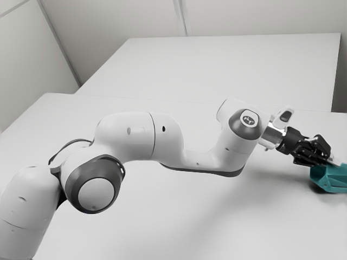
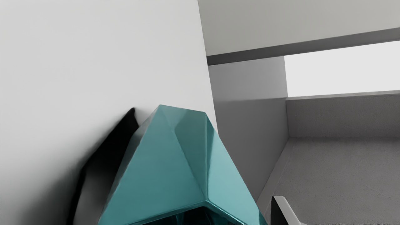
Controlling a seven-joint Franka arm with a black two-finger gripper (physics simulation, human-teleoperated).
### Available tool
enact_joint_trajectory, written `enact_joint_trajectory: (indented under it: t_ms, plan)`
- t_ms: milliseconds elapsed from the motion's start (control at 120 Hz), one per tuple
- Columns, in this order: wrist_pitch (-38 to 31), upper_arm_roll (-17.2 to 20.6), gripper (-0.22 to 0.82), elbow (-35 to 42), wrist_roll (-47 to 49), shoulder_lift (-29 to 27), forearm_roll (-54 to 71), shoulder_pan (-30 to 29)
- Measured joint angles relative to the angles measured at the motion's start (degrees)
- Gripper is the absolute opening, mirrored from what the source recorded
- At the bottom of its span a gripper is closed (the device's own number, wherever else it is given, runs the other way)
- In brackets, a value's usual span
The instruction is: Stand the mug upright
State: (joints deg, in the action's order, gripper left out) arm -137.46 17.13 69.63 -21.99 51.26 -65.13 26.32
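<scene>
Mug (image 1: 332,179) is at the exterior view's right edge, on its side or close to it, open end facing my gripper (image 1: 329,161), body running away along the table (image 1: 162,216). Not upright, so the righting is still owed. Gripper is right at the mouth end. Can't tell if my hand is wide, narrow or holding the mug, nor if the mug's weight is fully on the table. I read the step as getting or proving a hold at the rim. Next: confirm that hold, then swing the mouth up slowly and seat the base flat. Faceted walls could slip or roll mid-turn.
</scene>
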Motion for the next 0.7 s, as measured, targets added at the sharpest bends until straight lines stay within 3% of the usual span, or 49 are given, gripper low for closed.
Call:
enact_joint_trajectory:
  t_ms: [433,567,700]
  plan:
    - [-0.5,-0.5,-0.17,0.3,-2.3,-2.1,2.0,-0.3]
    - [-0.4,-0.9,-0.17,3.4,-1.7,-6.4,7.6,-1.5]
    - [-0.3,-3.9,-0.18,13.8,0.0,-16.2,15.1,-2.6]
